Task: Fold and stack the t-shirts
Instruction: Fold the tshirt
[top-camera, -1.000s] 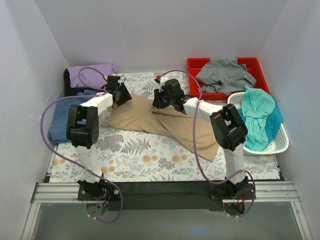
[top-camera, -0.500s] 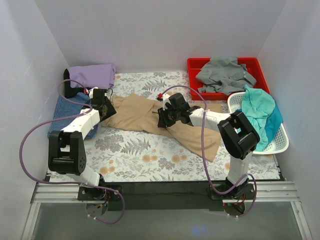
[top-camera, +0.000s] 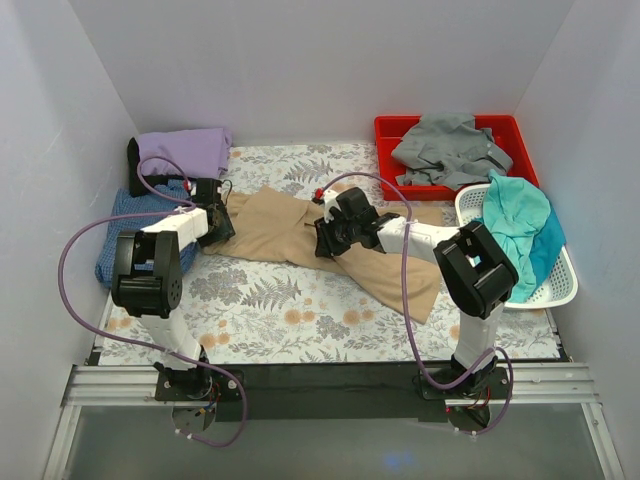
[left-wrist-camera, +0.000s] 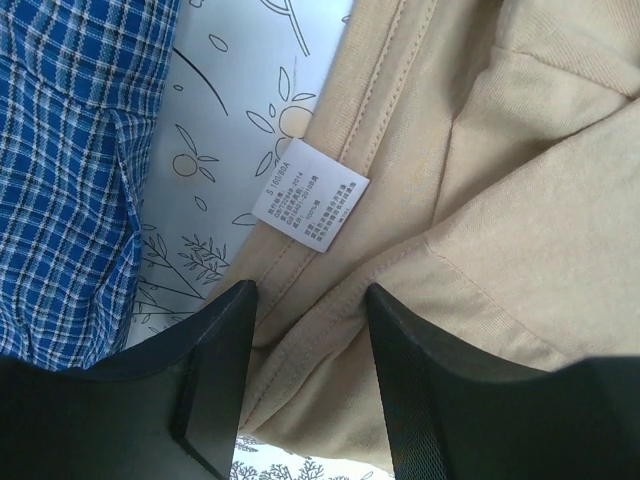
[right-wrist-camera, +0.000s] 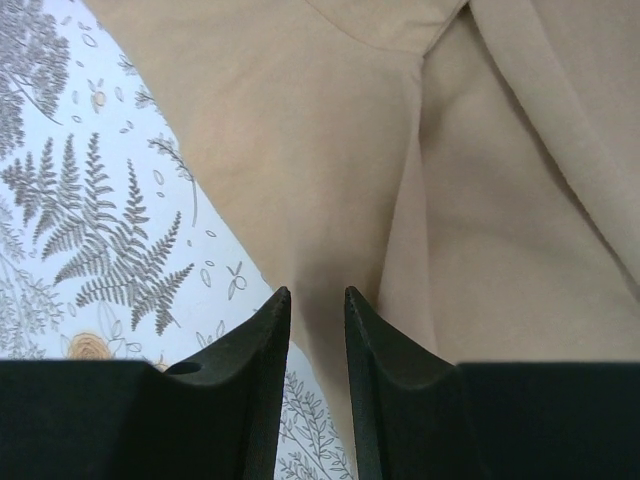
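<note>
The tan t-shirt (top-camera: 280, 235) lies stretched across the floral table cover, running from the left middle to the right front. My left gripper (top-camera: 216, 226) is at its left end. In the left wrist view its jaws (left-wrist-camera: 310, 295) stand open around the tan hem (left-wrist-camera: 500, 150), just below a white care label (left-wrist-camera: 310, 205). My right gripper (top-camera: 328, 238) rests on the shirt's middle. In the right wrist view (right-wrist-camera: 317, 295) its jaws stand a narrow gap apart over flat tan cloth (right-wrist-camera: 330, 150). The blue shirt (top-camera: 125, 235) and the lavender shirt (top-camera: 185, 150) lie at the left.
A red tray (top-camera: 390, 128) at the back right holds the grey shirt (top-camera: 450, 145). A white basket (top-camera: 560, 290) at the right holds the teal shirt (top-camera: 520, 235). White walls close in the left, back and right. Blue checked cloth (left-wrist-camera: 60, 150) lies just left of my left gripper.
Both grippers have come down and toward the near side, the left one also moving left. The tan shirt lies about as it did.
</note>
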